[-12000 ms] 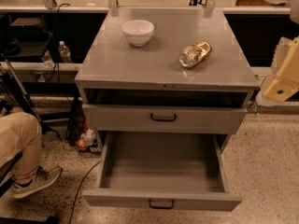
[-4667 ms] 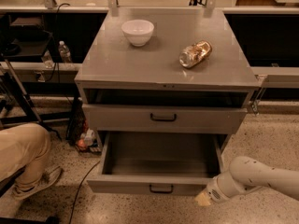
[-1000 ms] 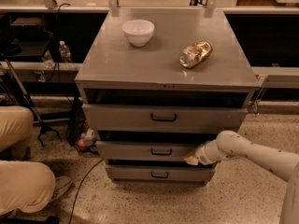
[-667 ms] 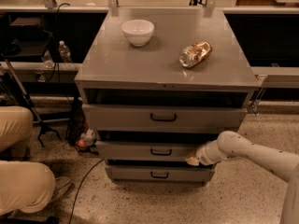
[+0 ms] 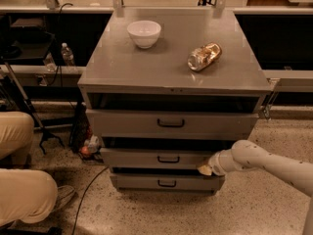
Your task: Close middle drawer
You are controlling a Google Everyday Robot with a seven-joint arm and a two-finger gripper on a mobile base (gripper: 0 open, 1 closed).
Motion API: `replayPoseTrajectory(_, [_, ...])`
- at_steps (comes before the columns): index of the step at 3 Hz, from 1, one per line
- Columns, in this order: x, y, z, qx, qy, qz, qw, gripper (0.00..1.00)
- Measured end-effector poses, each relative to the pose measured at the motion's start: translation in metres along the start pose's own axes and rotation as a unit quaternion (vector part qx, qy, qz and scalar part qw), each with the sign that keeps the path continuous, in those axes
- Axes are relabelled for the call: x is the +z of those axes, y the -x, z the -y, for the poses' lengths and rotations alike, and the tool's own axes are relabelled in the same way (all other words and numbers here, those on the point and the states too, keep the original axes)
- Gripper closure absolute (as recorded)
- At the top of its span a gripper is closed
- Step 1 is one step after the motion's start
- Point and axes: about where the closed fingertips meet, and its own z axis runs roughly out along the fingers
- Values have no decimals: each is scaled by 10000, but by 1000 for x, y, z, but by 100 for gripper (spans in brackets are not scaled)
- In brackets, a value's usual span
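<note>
The middle drawer [image 5: 132,158] sits almost fully in, below the cabinet top's [image 5: 146,72] front edge. Its long axis runs left to right and its handle faces forward. The gripper [image 5: 204,169] presses against the right end of the drawer front; I cannot tell whether it is clenched or released. A white bowl [image 5: 144,33] stands near the back left corner and a shiny drink can lies toward the right edge. The top drawer [image 5: 122,124] juts slightly out.

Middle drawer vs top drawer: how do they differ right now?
The top drawer has the taller, wider front; the middle drawer has a lower, narrower one. The hand sits at the middle drawer's right end; nothing touches the top drawer. Shared: grey fronts, small black centre handles, and a dark gap above each.
</note>
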Motion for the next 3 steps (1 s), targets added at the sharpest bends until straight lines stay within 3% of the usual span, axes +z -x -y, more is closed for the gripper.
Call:
replayPoseTrajectory(1, [-12, -16, -5, 166, -93, -71, 9998, 100])
replayPoseTrajectory(2, [-37, -47, -5, 523, -272, -224, 9980, 100])
replayPoseTrajectory(3, [-70, -89, 1, 1103, -555, -411, 9915, 100])
